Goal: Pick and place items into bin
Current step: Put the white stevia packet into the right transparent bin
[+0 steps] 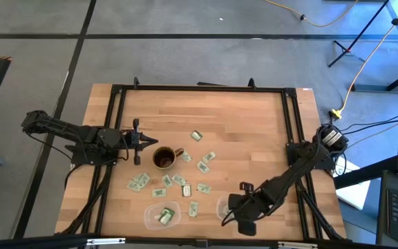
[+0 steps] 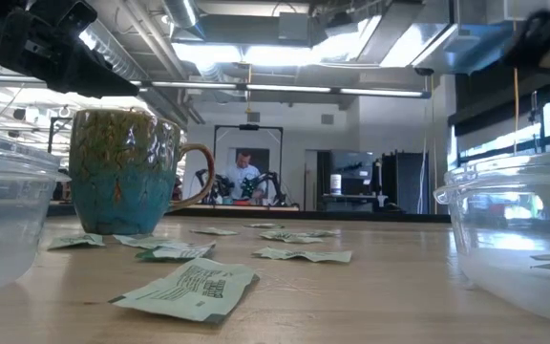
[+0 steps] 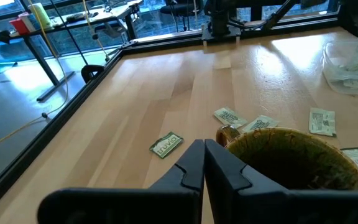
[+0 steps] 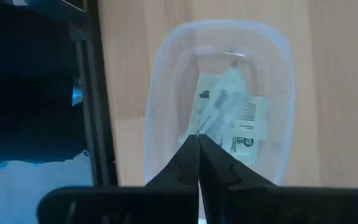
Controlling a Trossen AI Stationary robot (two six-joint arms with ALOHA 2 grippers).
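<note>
Counting two clear bins, one mug, both pincers closed, the left empty, the right holding a packet.

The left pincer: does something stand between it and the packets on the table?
Yes. The brown mug stands directly in front of the shut left pincer, between it and most packets. One packet lies to the side of the mug, unblocked.

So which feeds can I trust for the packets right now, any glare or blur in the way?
High view: even light, packets tiny but separable. Low view: bright ceiling glare behind, mug and near packet readable, clear bins at both edges soft. Left wrist view: window glare on the table; shut left claw sharp. Right wrist view: bin wall hazes the packets inside.
</note>
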